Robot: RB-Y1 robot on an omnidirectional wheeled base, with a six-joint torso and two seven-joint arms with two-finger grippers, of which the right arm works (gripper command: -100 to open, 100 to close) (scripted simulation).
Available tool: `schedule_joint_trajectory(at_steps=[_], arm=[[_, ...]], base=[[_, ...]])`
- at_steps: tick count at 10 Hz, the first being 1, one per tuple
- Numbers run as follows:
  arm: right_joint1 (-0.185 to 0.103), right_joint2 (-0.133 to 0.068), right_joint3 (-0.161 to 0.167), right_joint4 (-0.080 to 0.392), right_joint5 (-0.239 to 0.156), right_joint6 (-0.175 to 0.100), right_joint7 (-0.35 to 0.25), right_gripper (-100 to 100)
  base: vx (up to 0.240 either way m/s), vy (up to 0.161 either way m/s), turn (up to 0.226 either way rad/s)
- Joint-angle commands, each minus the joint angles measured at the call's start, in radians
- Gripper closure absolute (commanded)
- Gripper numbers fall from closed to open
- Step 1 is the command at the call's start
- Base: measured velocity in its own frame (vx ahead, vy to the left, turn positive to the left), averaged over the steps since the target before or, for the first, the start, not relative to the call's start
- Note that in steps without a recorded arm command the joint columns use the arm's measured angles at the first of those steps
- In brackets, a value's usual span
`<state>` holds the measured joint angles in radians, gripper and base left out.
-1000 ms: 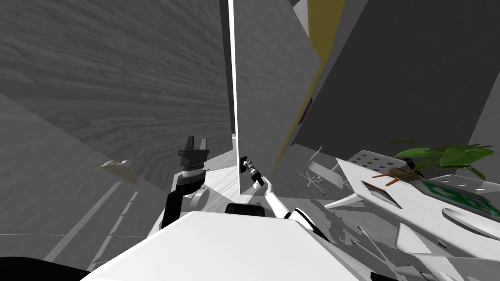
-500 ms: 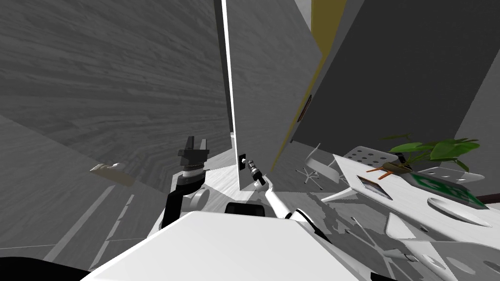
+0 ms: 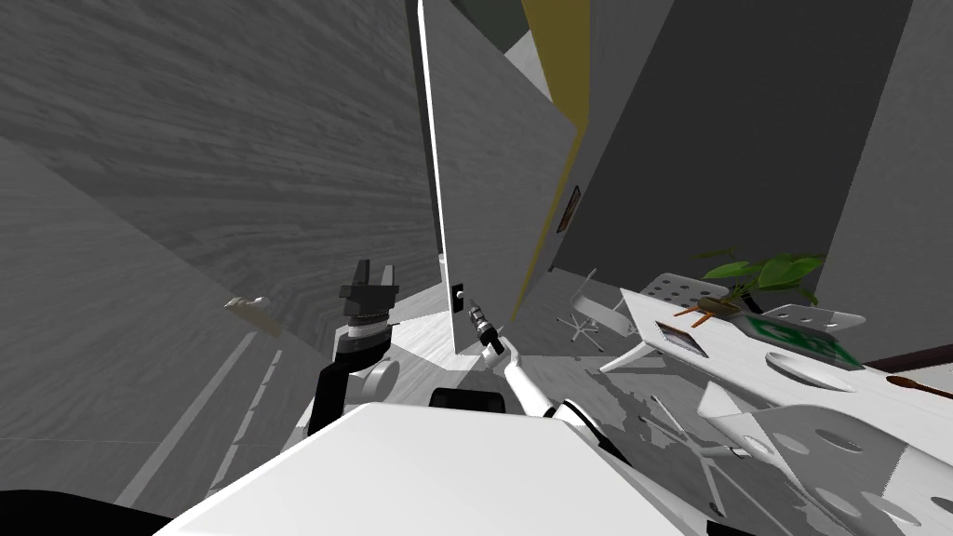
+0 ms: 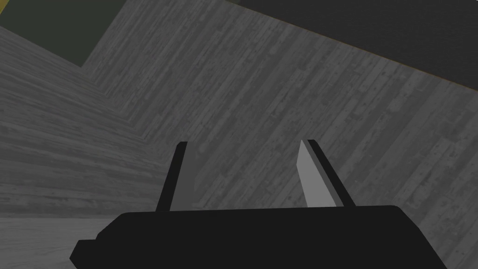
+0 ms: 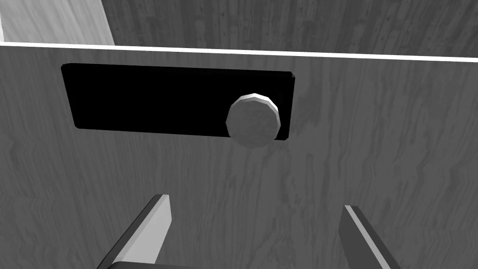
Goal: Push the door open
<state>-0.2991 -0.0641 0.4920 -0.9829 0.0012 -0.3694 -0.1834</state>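
In the head view, the door [image 3: 503, 186] stands ajar just ahead of you, with your right gripper [image 3: 469, 310] at its knob edge. In the left wrist view, your left gripper [image 4: 245, 168] is spread and holds nothing. In the right wrist view, spread fingers [image 5: 156, 219] face the panel near the round knob [image 5: 253, 120]; it's likely a rigid, free-swinging panel, so press flat there rather than grasp.

door [image 3: 493, 186] ahead, table [image 3: 735, 361] right, plant [image 3: 763, 272] on table

Head view: dim, grey overall; light src can't be told. Brightest bits: door [image 3: 493, 186] edge strip and table [image 3: 735, 363]. Mottled dark shadow on floor [image 3: 642, 409] by table. Wide-lens warp: walls [image 3: 233, 140] splay to corners, whole pic rolled. L wrist view: dark; L gripper [image 4: 245, 175] has one finger [image 4: 310, 182] face lit, other shaded. R wrist view: door mid-grey, knob [image 5: 253, 120] rim catches light on one side, plate [image 5: 154, 100] pure black.
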Motion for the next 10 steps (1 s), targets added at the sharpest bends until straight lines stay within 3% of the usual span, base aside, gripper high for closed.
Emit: schedule_joint_trajectory(at_steps=[1, 3, 6, 10], arm=[[0.002, 0.006, 0.008, -0.007, -0.002, 0.004, -0.006, -100], [0.002, -0.002, 0.001, -0.004, -0.001, 0.001, -0.002, -100], [0.0, -0.003, -0.006, 0.002, -0.001, -0.003, 0.002, -100], [-0.004, 0.012, -0.02, 0.014, 0.0, -0.011, 0.011, -100]], base=[[-0.199, -0.074, -0.014], [-0.004, 0.003, 0.017], [0.161, 0.1, 0.02], [0.177, 0.107, 0.025]])
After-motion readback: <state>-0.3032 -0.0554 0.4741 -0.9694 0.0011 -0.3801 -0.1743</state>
